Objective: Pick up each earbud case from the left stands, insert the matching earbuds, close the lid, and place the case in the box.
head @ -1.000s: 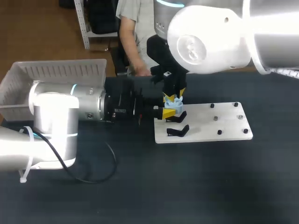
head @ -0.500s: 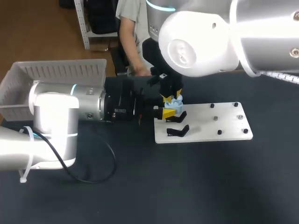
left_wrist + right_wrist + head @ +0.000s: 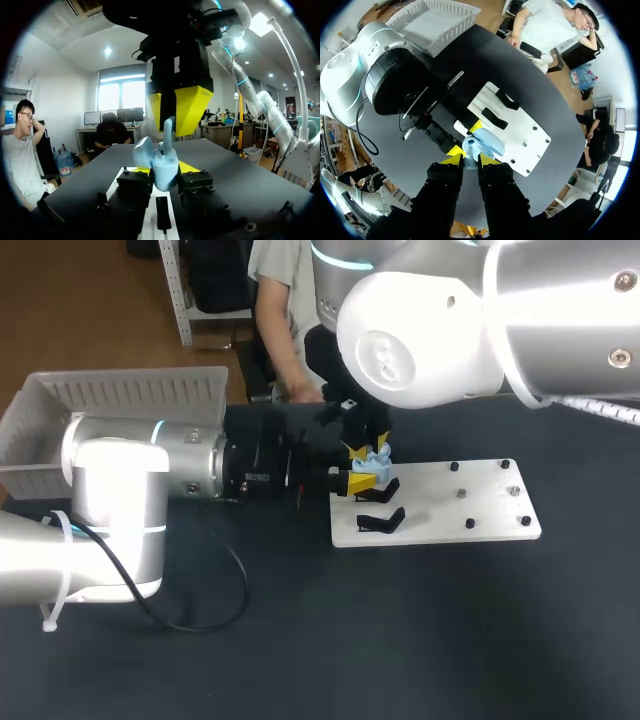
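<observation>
Fingers of the left gripper (image 3: pixel 161 172) are clamped on the pale blue earbud case (image 3: pixel 162 167), one from each side. It is held off the table (image 3: pixel 400 640), above the left edge of the white board (image 3: pixel 490 508), with its lid (image 3: pixel 142 151) open. The right gripper (image 3: pixel 469 160) hangs directly over it, pinched on what appears to be a pale blue earbud (image 3: pixel 169 131), stem pointing down toward the case.

Risks noted:
- If the earbud meets the socket off-line, it may jam on the rim or slip free and fall onto the board.
- Downward pressure could twist the case in the left grasp, since only two narrow tips hold it.
- The yellow tips of both grippers stand very close together, so a small sideways error would bring them into contact.
- The open lid sits just beside the descent path and may be knocked.

Count, left to right:
- One white box (image 3: pixel 120 395) at the table's far-left corner.
- One case.
- One earbud in view — no second one is visible.
- Two black stands (image 3: pixel 382 521), both empty, by the board's left edge.
- Six small dark pegs (image 3: pixel 455 467) across the board's right half.
</observation>
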`<act>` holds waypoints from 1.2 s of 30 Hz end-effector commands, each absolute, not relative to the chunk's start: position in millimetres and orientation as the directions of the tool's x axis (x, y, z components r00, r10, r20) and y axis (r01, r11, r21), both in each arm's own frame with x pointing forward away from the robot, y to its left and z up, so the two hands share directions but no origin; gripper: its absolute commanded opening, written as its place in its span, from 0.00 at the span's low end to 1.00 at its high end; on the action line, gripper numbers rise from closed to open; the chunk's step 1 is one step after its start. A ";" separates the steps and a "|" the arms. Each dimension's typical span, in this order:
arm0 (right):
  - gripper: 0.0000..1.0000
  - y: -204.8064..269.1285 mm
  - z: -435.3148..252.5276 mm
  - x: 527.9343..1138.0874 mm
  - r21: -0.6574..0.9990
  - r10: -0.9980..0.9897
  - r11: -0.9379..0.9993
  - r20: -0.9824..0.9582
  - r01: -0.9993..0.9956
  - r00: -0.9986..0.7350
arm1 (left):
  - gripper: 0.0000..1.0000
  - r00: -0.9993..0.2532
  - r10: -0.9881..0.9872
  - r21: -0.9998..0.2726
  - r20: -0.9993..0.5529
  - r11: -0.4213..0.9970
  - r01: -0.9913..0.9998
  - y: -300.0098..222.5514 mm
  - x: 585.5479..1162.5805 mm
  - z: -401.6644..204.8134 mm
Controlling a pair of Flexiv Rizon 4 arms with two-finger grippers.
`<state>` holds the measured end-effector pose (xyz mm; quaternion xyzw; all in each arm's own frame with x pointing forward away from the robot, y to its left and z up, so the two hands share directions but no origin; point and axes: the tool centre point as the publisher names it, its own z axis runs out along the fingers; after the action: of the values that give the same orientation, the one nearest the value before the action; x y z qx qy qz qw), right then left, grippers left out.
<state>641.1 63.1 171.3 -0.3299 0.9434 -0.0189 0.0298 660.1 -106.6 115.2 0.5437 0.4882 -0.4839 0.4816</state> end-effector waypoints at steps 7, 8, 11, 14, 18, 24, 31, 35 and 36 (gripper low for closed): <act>0.00 65.8 169.0 642.7 -0.063 -0.625 0.781 -0.041 -0.622 -0.780 | 0.00 0.055 0.066 0.051 -0.996 -0.058 0.997 -107.3 660.2 115.4; 0.00 65.9 168.8 642.7 -0.063 -0.624 0.781 -0.041 -0.621 -0.780 | 0.00 0.055 0.066 0.051 -0.996 -0.058 0.997 -107.3 660.2 115.4; 0.00 66.0 167.9 642.7 -0.061 -0.623 0.782 -0.042 -0.620 -0.781 | 0.00 0.055 0.066 0.051 -0.996 -0.058 0.997 -107.3 660.2 115.4; 0.00 65.5 167.2 643.0 -0.059 -0.622 0.783 -0.043 -0.619 -0.782 | 0.00 0.055 0.066 0.051 -0.996 -0.058 0.997 -107.3 660.2 115.4; 0.00 64.8 166.6 643.6 -0.058 -0.620 0.784 -0.045 -0.618 -0.783 | 0.00 0.055 0.066 0.051 -0.996 -0.058 0.997 -107.3 660.2 115.4; 0.00 64.5 164.5 644.1 -0.060 -0.619 0.785 -0.048 -0.617 -0.784 | 0.00 0.055 0.066 0.051 -0.996 -0.058 0.997 -107.3 660.2 115.4; 0.00 64.9 163.5 644.4 -0.064 -0.619 0.785 -0.055 -0.616 -0.784 | 0.00 0.055 0.066 0.051 -0.996 -0.058 0.997 -107.3 660.2 115.4; 0.00 64.7 162.8 645.0 -0.067 -0.618 0.786 -0.055 -0.615 -0.784 | 0.00 0.055 0.066 0.051 -0.996 -0.058 0.997 -107.3 660.2 115.4; 0.00 64.7 162.8 645.1 -0.067 -0.619 0.785 -0.056 -0.615 -0.784 | 0.00 0.055 0.066 0.051 -0.996 -0.058 0.997 -107.3 660.2 115.4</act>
<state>646.4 65.0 163.8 -0.3278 0.9438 -0.0220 0.0344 660.1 -106.6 115.2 0.5437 0.4882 -0.4839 0.4816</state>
